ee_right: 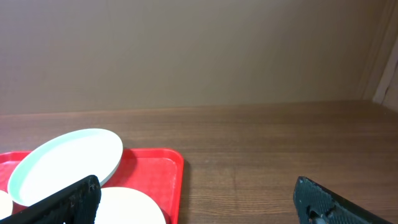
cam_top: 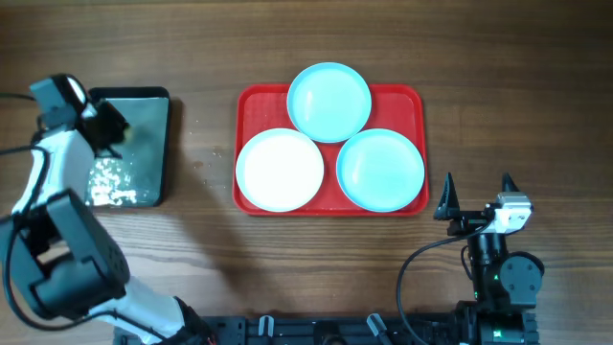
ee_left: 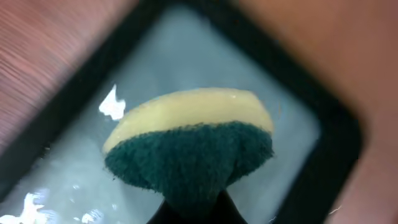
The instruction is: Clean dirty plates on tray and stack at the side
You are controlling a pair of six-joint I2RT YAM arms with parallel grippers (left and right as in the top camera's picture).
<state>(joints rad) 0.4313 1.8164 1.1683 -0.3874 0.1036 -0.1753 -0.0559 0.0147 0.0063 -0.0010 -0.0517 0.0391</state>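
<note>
Sponge [ee_left: 189,149] in left hand [cam_top: 107,127]; above pan [cam_top: 158,125]

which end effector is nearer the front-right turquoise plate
Right. The right end effector sits just off the tray's right edge, beside that turquoise plate; the left end effector is far off over the dark pan, gripping a sponge.

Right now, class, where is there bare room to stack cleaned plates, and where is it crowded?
Free: the wood between the dark pan and the red tray, and right of the tray beyond the right gripper. Crowded: three plates fill the tray; the left gripper holds a sponge over the pan.
</note>
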